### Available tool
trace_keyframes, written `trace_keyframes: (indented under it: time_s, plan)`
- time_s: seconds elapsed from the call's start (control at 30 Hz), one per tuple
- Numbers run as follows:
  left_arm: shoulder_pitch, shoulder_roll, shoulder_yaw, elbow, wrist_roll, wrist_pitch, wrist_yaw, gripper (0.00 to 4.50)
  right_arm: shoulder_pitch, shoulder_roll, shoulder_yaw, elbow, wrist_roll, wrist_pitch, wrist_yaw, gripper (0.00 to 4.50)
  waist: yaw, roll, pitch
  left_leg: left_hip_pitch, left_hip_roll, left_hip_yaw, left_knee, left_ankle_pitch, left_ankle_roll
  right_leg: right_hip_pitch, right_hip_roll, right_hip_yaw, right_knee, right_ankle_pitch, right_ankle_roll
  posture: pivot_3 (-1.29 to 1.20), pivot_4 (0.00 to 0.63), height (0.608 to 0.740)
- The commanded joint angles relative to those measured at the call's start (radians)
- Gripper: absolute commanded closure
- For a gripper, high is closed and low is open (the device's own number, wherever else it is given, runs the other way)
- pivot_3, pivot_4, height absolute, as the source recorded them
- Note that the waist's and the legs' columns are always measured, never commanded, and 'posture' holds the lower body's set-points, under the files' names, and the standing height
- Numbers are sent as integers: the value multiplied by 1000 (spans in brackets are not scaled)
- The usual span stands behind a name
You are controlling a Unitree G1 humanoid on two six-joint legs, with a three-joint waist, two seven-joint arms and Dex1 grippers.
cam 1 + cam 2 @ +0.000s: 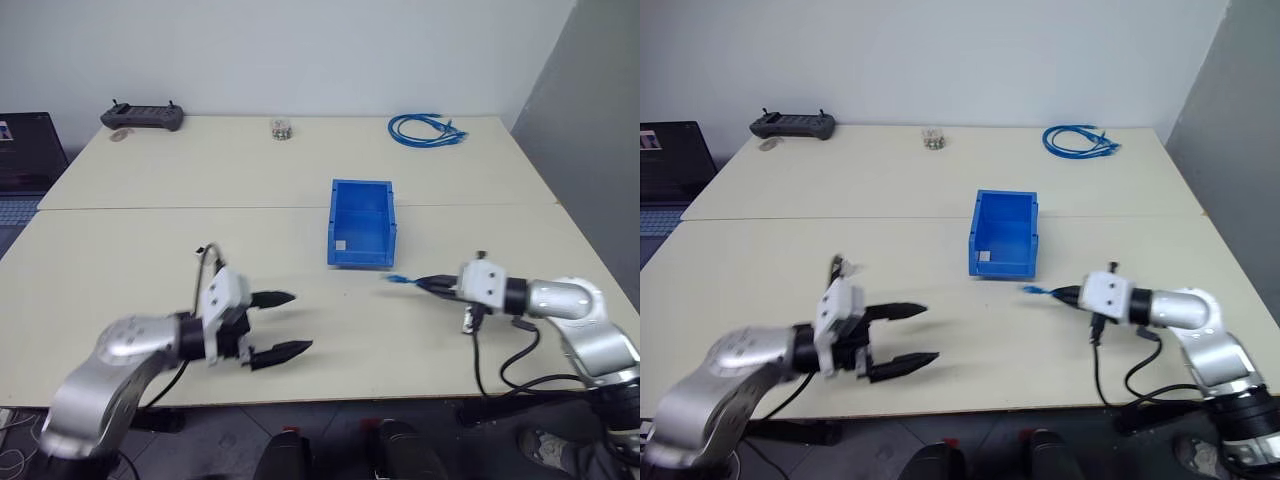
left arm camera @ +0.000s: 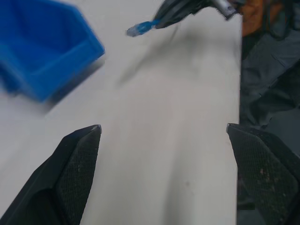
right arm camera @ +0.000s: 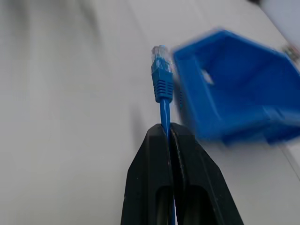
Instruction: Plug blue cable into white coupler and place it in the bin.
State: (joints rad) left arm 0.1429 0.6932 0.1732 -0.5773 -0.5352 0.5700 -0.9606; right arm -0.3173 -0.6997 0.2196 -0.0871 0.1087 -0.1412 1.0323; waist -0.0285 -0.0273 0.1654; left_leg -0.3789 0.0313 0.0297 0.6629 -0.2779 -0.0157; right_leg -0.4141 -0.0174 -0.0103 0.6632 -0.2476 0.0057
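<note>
My right gripper (image 1: 420, 283) is shut on the blue cable (image 1: 396, 279). It points left over the table, and the cable's clear plug (image 3: 160, 55) sticks out past its fingertips. The bin (image 1: 361, 222) stands just beyond and left of the plug, open side up. Inside its near left corner is a small white patch (image 1: 341, 244); I cannot tell whether this is the white coupler. My left gripper (image 1: 300, 321) hovers at the front left, open wide and holding nothing. It points right toward the cable (image 2: 139, 28).
A coiled bundle of blue cables (image 1: 427, 130) lies at the table's far right. At the back edge are a black controller (image 1: 142, 117) and a small jar (image 1: 281, 128). A laptop (image 1: 25, 150) sits off the left side.
</note>
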Motion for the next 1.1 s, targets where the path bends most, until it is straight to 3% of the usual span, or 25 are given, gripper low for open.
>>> trace_keyframes:
  time_s: [0.03, 0.27, 0.43, 0.67, 0.9, 1.03, 1.1]
  plan:
    - [145, -66, 109, -154, -21, 9, 145, 0, -116, 95, 117, 108, -116, -104, 3, 4468, 3, -1, 0, 0, 0, 0, 0, 0, 0, 0, 0, 0, 0, 0, 0, 0, 150, 740]
    - [450, -192, 140, -300, 54, -66, 285, 0, -268, 228, 270, 445, -296, -340, -26, 4468, 7, -4, 1, -1, -3, 1, 0, 0, 0, 0, -3, 0, -1, 0, -2, 0, 150, 740]
    - [523, -228, 134, -294, 88, -123, 320, 0, -283, 235, 329, 578, -377, -463, -36, 4468, 13, -4, 1, 1, -3, 1, 0, 0, 0, 1, -2, 0, -1, -2, -8, 0, 150, 740]
    - [481, -196, 110, -207, 95, -182, 276, 0, -244, 217, 285, 538, -282, -375, 26, 2890, 15, -6, 0, 11, -2, 2, -2, -1, 0, 10, -2, 0, -1, -6, -12, 0, 150, 740]
    - [259, -74, 60, -48, 60, -175, 148, 0, -86, 84, 125, 126, -34, 6, 83, 1358, 39, -5, 1, 10, -3, 0, -2, -1, 1, 10, -3, -1, -1, -6, -12, 0, 150, 740]
    - [-8, 24, -65, 147, 43, -109, -9, 0, 8, -17, -37, -271, 352, 568, 22, 364, 36, -1, 5, 8, -2, 0, -2, -1, 1, 8, -2, -2, 0, -4, -8, 0, 150, 740]
    - [-89, 42, -110, 218, 44, -89, -54, 0, 13, -38, -85, -359, 467, 740, -21, 49, 27, -1, 5, 7, -2, -2, -1, -1, 1, 7, -2, -3, 1, -3, -7, 0, 150, 740]
